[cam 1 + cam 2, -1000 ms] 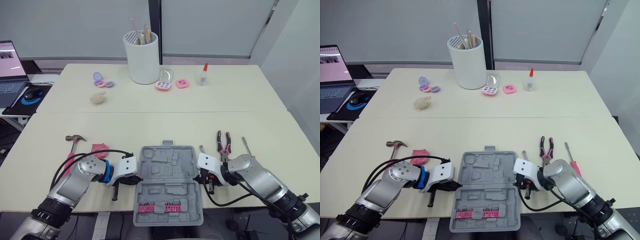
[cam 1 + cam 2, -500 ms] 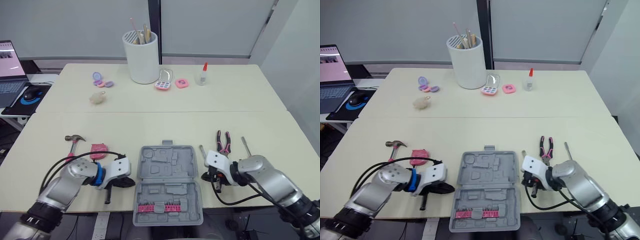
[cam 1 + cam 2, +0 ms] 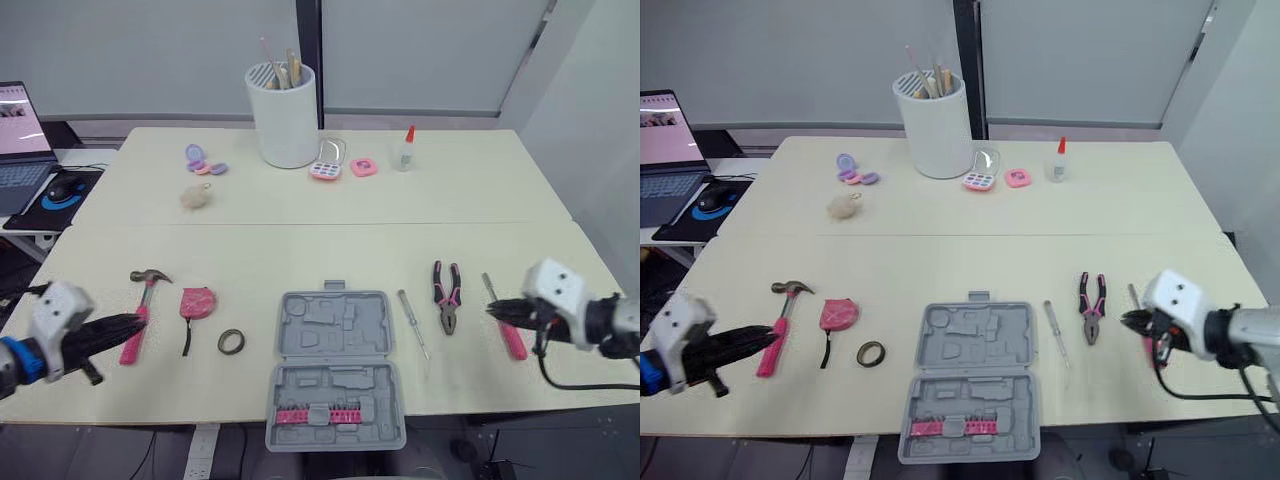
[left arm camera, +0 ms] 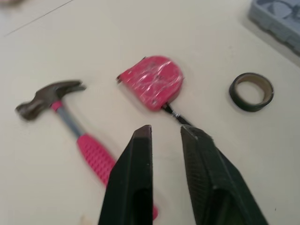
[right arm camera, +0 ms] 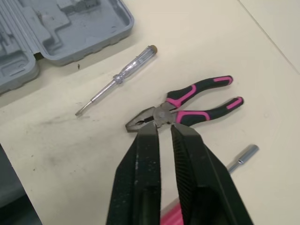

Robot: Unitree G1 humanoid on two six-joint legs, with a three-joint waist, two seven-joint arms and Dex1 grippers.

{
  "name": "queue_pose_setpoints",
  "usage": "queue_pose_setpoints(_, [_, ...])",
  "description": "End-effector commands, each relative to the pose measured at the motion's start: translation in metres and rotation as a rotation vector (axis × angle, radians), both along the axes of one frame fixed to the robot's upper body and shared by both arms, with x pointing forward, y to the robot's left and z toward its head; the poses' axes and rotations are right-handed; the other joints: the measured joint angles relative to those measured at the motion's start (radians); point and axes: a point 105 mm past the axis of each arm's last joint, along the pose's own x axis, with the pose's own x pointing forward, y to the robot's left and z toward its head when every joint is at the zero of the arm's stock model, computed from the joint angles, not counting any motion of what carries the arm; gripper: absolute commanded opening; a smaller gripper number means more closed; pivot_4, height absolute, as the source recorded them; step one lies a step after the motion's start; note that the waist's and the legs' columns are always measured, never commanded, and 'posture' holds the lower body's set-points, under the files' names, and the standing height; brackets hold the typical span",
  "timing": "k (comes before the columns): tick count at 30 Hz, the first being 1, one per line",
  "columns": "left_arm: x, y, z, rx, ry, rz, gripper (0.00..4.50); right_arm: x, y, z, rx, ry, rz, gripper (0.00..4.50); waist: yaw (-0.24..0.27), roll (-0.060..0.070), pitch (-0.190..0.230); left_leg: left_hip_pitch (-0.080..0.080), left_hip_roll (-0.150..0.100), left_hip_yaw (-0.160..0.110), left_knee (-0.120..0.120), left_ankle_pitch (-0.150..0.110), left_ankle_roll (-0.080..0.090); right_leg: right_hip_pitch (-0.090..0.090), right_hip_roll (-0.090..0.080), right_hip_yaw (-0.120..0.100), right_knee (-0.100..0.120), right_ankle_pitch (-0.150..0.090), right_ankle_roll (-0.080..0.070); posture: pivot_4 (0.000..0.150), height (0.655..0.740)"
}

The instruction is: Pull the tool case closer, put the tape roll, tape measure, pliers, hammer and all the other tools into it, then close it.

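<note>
The gray tool case lies open at the near edge of the tabletop with a pink row of bits inside, the white cup far back holds sticks, and the left end effector and right end effector are each open a little, holding nothing.

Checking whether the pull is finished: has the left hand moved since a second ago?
Yes. The left hand has swung out to the robot's left, away from the tool case, and its fingertips now lie by the hammer.
</note>
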Motion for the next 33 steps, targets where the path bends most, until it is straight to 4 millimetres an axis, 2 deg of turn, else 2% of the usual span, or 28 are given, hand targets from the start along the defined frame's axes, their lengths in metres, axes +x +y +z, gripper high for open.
queue_pose_setpoints(1, [-0.019, 0.038, 0.01, 0.025, -0.051, 0.161, 2.11, -0.011, -0.018, 0.005, -0.086, 0.025, 0.054, 1.52, 0.001, 0.0, 0.0, 0.0, 0.0, 0.0, 0.0, 0.0, 0.0, 0.0, 0.0, 0.0, 0.0, 0.0, 0.0, 0.15, 0.7376])
queue_pose_setpoints(4, [-0.038, 0.055, 0.0, 0.018, -0.02, 0.243, 3.09, -0.015, -0.03, 0.005, -0.115, 0.054, 0.055, 2.26, 0.001, 0.0, 0.0, 0.0, 0.0, 0.001, 0.0, 0.0, 0.0, 0.0, 0.0, 0.001, -0.001, 0.0, 0.0, 0.15, 0.7376])
queue_pose_setpoints(8, [-0.045, 0.057, -0.003, 0.017, -0.01, 0.254, 4.37, -0.017, -0.038, 0.005, -0.114, 0.071, 0.042, 3.26, 0.001, 0.0, 0.0, 0.0, 0.001, 0.002, 0.0, 0.0, 0.0, 0.0, 0.0, 0.0, -0.001, 0.0, 0.0, 0.15, 0.7376])
queue_pose_setpoints(9, [-0.045, 0.057, -0.003, 0.016, -0.011, 0.253, 4.5, -0.017, -0.039, 0.005, -0.113, 0.072, 0.042, 3.53, 0.001, 0.0, 0.0, 0.001, 0.002, 0.002, 0.0, 0.0, 0.0, 0.001, 0.0, 0.0, -0.001, 0.0, 0.0, 0.15, 0.7376])
queue_pose_setpoints(12, [-0.046, 0.052, 0.001, 0.002, 0.005, 0.214, 4.5, -0.022, -0.05, 0.009, -0.123, 0.091, 0.005, 4.48, 0.001, 0.0, 0.0, 0.001, 0.002, 0.002, 0.0, 0.0, 0.0, 0.001, 0.0, 0.001, -0.001, 0.0, 0.0, 0.15, 0.7376])
queue_pose_setpoints(18, [-0.046, 0.053, -0.002, -0.003, 0.022, 0.215, 4.5, -0.018, -0.055, 0.021, -0.095, 0.061, -0.011, 4.48, -0.001, -0.001, 0.0, 0.002, 0.003, 0.003, 0.0, 0.0, 0.0, 0.001, 0.001, 0.001, -0.001, 0.0, 0.0, 0.15, 0.7376])
queue_pose_setpoints(25, [-0.053, 0.047, -0.004, 0.025, 0.057, 0.164, 4.5, -0.013, -0.042, 0.025, -0.061, 0.016, 0.044, 4.48, -0.002, -0.001, 0.0, 0.003, 0.003, 0.005, -0.001, 0.0, 0.0, 0.001, 0.001, 0.002, -0.001, 0.0, -0.001, 0.15, 0.7376])
queue_pose_setpoints(27, [-0.054, 0.033, -0.006, 0.046, 0.095, 0.08, 4.5, -0.006, -0.027, 0.029, -0.036, -0.031, 0.081, 4.48, -0.004, -0.001, -0.001, 0.003, 0.004, 0.005, -0.001, 0.0, 0.0, 0.001, 0.001, 0.002, -0.001, 0.0, -0.001, 0.15, 0.7376])
queue_pose_setpoints(30, [-0.049, -0.011, -0.003, 0.076, 0.143, -0.166, 4.5, -0.006, 0.014, 0.034, 0.005, -0.039, 0.237, 4.48, -0.002, 0.001, 0.0, 0.003, 0.004, 0.005, -0.001, 0.0, -0.001, 0.001, 0.001, 0.002, 0.0, 0.001, -0.001, 0.15, 0.7376])
queue_pose_setpoints(33, [-0.043, -0.04, 0.0, 0.074, 0.177, -0.313, 4.5, -0.005, 0.041, 0.036, 0.036, -0.035, 0.335, 4.48, 0.003, 0.001, 0.0, 0.003, 0.004, 0.004, -0.001, 0.0, -0.001, 0.001, 0.001, 0.002, 0.0, 0.001, -0.002, 0.15, 0.7376])
